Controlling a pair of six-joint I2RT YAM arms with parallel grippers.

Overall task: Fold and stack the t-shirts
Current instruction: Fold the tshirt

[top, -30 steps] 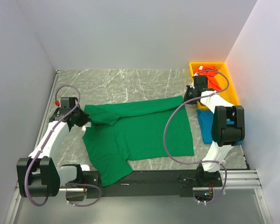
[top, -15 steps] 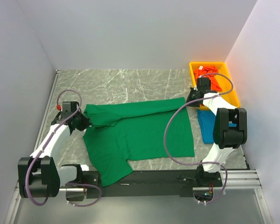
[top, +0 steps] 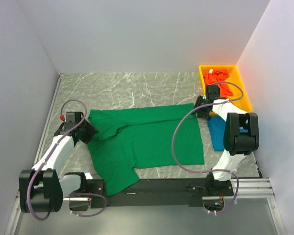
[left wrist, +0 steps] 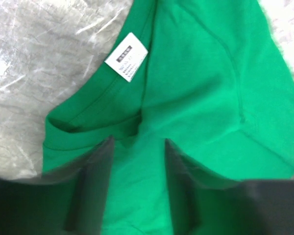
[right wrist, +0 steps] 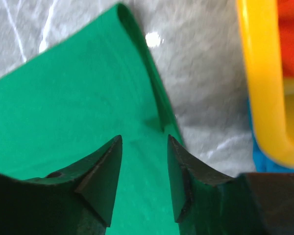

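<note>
The green t-shirt point(top: 147, 139) lay spread across the middle of the marble table point(top: 137, 88), its far edge folded over and its white neck label point(left wrist: 126, 57) showing at the collar on the left. The left gripper point(left wrist: 137, 147) stood over that collar, fingers parted, nothing pinched. The right gripper point(right wrist: 144, 142) did likewise above the shirt's far right corner. Nearby lay the blue t-shirt point(top: 214, 131) — the orange-red t-shirt point(top: 220, 79) sat in the yellow bin point(top: 218, 67).
</note>
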